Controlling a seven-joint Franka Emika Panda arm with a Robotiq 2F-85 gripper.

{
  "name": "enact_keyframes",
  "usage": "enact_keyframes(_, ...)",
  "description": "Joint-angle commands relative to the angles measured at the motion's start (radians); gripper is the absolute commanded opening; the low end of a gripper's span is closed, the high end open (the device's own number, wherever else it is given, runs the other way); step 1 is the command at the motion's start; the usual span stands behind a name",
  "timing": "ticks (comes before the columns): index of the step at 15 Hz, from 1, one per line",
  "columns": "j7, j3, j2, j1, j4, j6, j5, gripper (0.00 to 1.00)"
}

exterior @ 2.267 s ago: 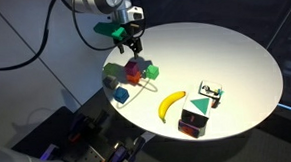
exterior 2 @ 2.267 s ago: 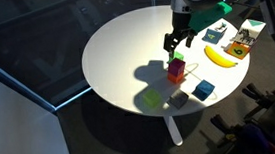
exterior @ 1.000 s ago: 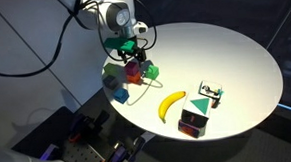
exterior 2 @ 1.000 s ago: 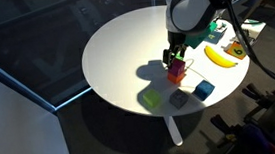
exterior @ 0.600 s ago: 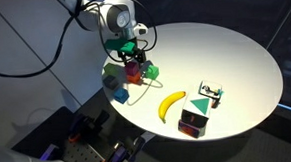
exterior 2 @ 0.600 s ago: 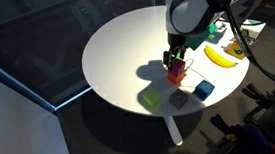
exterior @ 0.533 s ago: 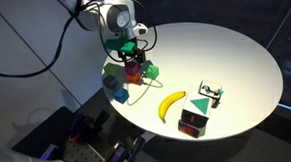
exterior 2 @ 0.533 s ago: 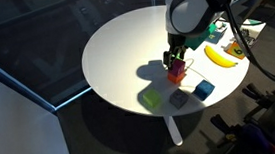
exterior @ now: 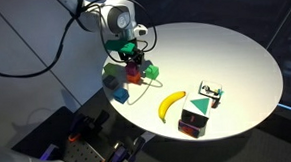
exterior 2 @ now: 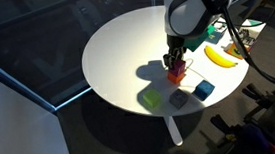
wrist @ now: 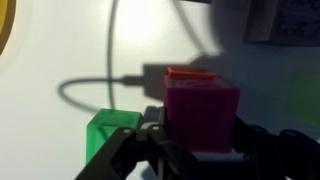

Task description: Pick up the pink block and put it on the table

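Sitting level, the pink block (wrist: 201,106), an even-sided cube, is clamped by the hand (wrist: 200,142).

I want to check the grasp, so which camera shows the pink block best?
The wrist view: the pink block sits large and close between the fingers. In both exterior views it is only a small patch under the gripper.

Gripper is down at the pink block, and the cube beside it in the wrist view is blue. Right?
No: the wrist view shows a green cube beside the pink block, not a blue one. The gripper is down at the block.
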Motion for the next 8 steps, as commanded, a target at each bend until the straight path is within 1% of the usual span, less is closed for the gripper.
enact_keyframes(1,0.028,-0.005,-0.011,0.010,0.021,-0.042,-0.010,0.28)
enact_keyframes(8,0.061,-0.014,-0.088,0.016,-0.009,-0.120,-0.022,0.28)
